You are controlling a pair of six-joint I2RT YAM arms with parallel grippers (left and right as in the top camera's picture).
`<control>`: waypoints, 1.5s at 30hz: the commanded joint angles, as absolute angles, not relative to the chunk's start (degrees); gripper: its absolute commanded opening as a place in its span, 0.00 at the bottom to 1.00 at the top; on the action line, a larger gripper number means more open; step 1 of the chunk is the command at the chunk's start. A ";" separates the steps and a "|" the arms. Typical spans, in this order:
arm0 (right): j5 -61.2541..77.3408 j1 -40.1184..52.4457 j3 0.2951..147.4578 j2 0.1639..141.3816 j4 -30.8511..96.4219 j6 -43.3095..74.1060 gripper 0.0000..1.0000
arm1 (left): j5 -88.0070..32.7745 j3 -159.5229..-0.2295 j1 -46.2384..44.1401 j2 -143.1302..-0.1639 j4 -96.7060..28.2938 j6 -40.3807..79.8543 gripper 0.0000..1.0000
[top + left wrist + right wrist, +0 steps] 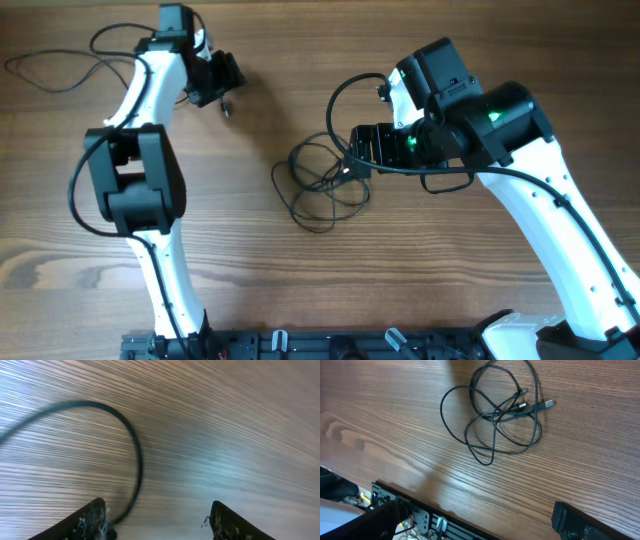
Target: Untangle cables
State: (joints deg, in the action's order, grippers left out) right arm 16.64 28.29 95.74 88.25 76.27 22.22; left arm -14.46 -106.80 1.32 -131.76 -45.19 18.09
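The left gripper (157, 510) stood with its jaws well apart and nothing clamped between them, and mostly the bare wood of the table (225, 435) showed in the gap. Right at the inner side of one of its fingers (92, 520) lay the end of a loose cable (137, 460). Whether the two actually touched could not be told. From that fingertip the thin dark wire ran forward, bent in a wide arc ahead of the jaws and passed out of sight beyond the same finger. Seen from above, a small plug end (226, 108) lay just past the left fingertips. The right gripper (477, 510) had its jaws spread as wide as they went, also with nothing held. Closest to its fingers ran a black rail (420, 515) along the table's edge. Farther ahead of them, well clear of both tips, lay the tangle of cables (495, 415), several overlapping loops with silvery plug tips (547, 403) gathered on one side of the knot. From above, this gripper hung at the edge of the tangle. Farthest off, behind the left gripper's wrist and well apart from the tangle, more thin cable (60, 65) lay in slack loops on the wood.
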 commanded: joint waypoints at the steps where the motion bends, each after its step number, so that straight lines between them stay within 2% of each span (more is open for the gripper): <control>1: 16.75 28.53 95.98 89.06 76.38 20.99 1.00 | -0.93 -106.83 1.23 -131.04 -45.01 17.12 0.69; 4: 16.75 28.53 95.98 89.06 76.31 20.99 1.00 | 0.80 -106.83 1.52 -131.04 -44.58 17.08 0.66; 11: 16.78 28.53 95.98 89.06 76.12 21.04 1.00 | -0.71 -106.83 1.43 -132.77 -41.76 16.86 0.43; 17: 16.80 28.53 95.98 89.06 76.31 21.10 1.00 | -1.63 -106.83 1.56 -133.36 -39.24 16.88 0.20; 20: 16.80 28.53 95.98 89.06 76.38 21.15 1.00 | -1.63 -106.83 2.15 -133.36 -36.64 16.95 0.04; 26: 16.80 28.53 95.98 89.06 76.38 21.19 1.00 | -2.11 -106.83 3.42 -133.36 -30.44 18.65 0.04; 34: 16.78 28.53 95.98 89.06 76.95 21.21 1.00 | -7.90 -106.85 4.38 -133.29 -16.08 21.93 0.04; 38: 16.78 28.53 95.98 89.06 77.03 21.19 1.00 | -7.88 -106.85 4.64 -133.29 -14.13 21.43 0.04; 39: 16.78 28.53 95.98 89.06 77.01 21.21 1.00 | -7.88 -106.85 4.69 -133.29 -14.48 21.43 0.12; 40: 16.78 28.53 95.98 89.06 76.99 21.19 1.00 | -7.86 -106.83 4.78 -133.29 -15.27 21.41 0.39; 41: 16.78 28.53 95.98 89.06 76.99 21.19 1.00 | -7.86 -106.85 4.82 -133.29 -15.94 21.34 0.73; 42: 16.78 28.53 95.98 89.06 76.99 21.19 1.00 | -7.88 -106.83 4.95 -133.29 -16.45 20.86 0.89; 43: 16.78 28.53 95.98 89.06 76.99 21.19 1.00 | -7.90 -106.85 5.06 -133.27 -16.82 20.32 1.00; 45: 16.78 28.53 95.98 89.06 77.01 21.21 1.00 | -7.90 -106.85 5.34 -132.53 -17.45 19.73 1.00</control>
State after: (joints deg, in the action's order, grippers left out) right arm 16.64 28.29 95.74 88.25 76.95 22.17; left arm -7.20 -106.74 4.36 -132.55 -16.71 20.69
